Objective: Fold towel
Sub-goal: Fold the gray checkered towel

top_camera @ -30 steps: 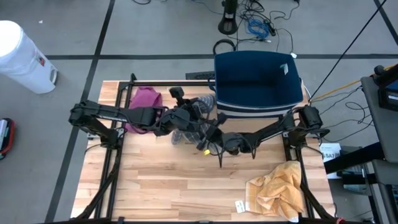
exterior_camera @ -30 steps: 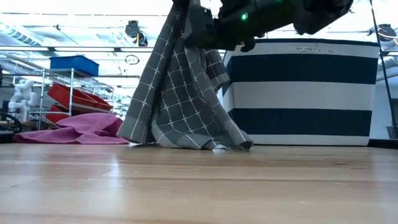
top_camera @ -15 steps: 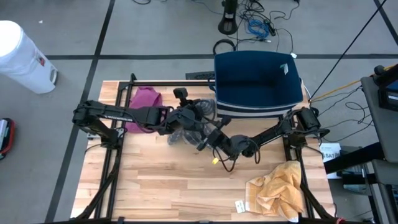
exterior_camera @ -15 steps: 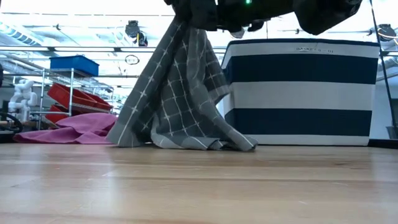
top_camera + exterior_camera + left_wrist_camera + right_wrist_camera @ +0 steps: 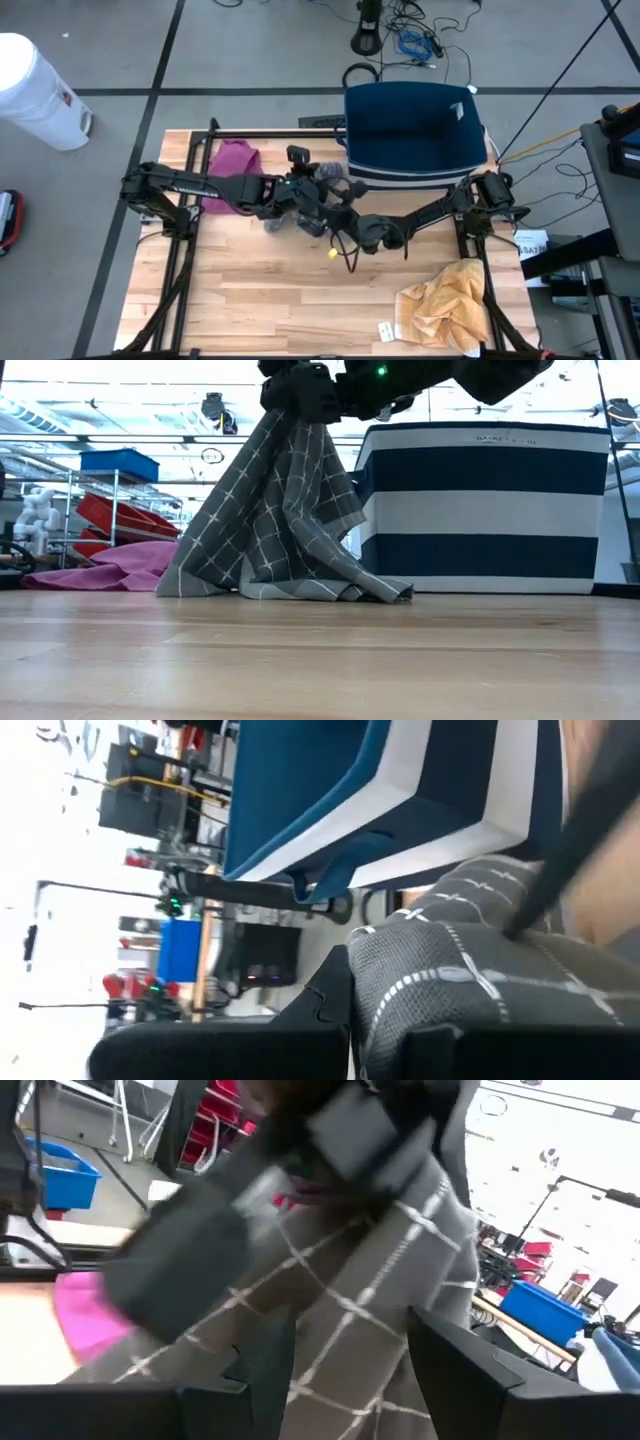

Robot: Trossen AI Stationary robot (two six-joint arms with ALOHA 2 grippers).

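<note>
Grey checked towel point(image 5: 283, 215) hangs bunched near the table's back edge, pinched by the closed left gripper point(image 5: 305, 192); the right gripper point(image 5: 340, 215) sits just beside it. From table level the towel drapes downward (hem touching wood). The right wrist camera shows its fingers point(image 5: 455, 1365) parted around cloth, not clamped.

Overhead, one camera looks straight down on the whole table point(image 5: 250, 300). A second sits at tabletop level, facing the striped basket point(image 5: 490, 510) at the far edge; both share the hanging towel point(image 5: 280, 510). Wrist cameras press close, apparently against that cloth.
</note>
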